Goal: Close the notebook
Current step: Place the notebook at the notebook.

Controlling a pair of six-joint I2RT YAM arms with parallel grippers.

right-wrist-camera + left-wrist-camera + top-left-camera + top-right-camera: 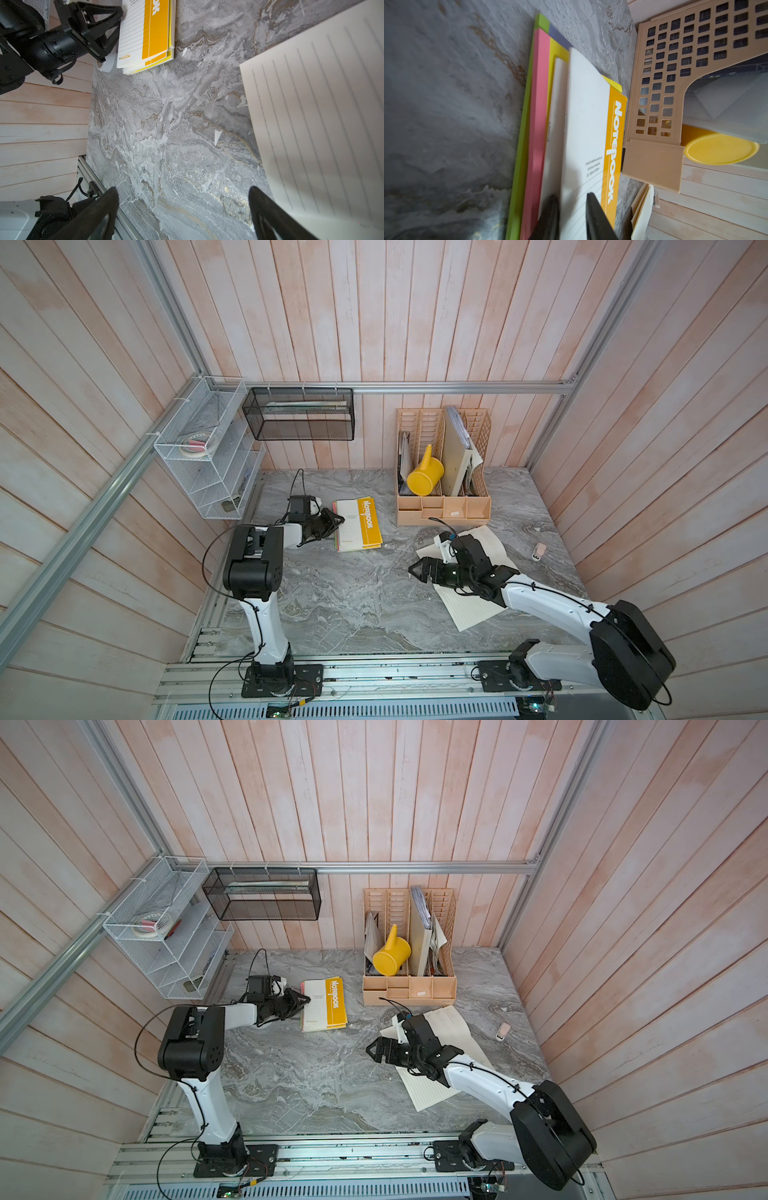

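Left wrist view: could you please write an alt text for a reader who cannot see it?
A closed notebook with a white and orange cover lies on coloured sheets on a grey marble table. The left gripper is slightly open at one edge of it. A beige organizer holding a yellow can stands beside it.

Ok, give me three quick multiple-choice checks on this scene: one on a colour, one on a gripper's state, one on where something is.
1. What colour is the title band on the notebook cover?
A) blue B) yellow-orange C) red
2. How is the right gripper?
A) shut on the notebook B) shut, empty C) open, empty
3. Where is the yellow watering can?
A) in the beige organiser B) on the notebook C) in the right gripper

Answers: 1 B, the strip bearing the title is yellow-orange; 2 C, its fingers stand wide apart with nothing between; 3 A, it rests among the organiser's slots.
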